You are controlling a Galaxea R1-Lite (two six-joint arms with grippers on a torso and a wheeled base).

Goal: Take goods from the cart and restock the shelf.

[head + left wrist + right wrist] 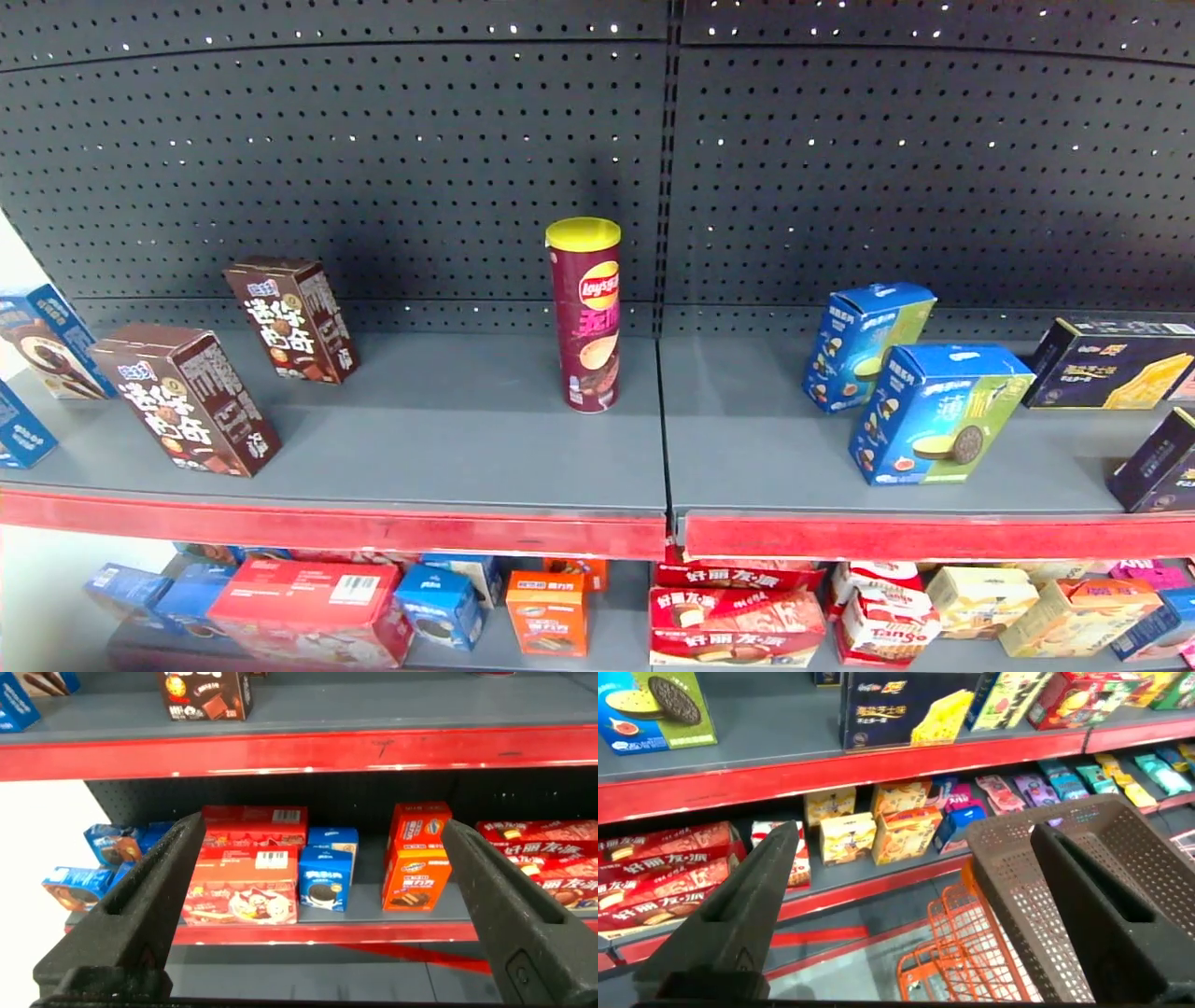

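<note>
Grey shelf (448, 439), pegboard back (373, 168), apparently orange cart (962, 943)

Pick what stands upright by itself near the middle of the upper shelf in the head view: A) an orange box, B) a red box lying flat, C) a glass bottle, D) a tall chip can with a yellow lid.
D: the chip can with its yellow lid stands upright in the middle of the upper shelf, apart from the brown boxes on its left and the blue boxes on its right.
</note>
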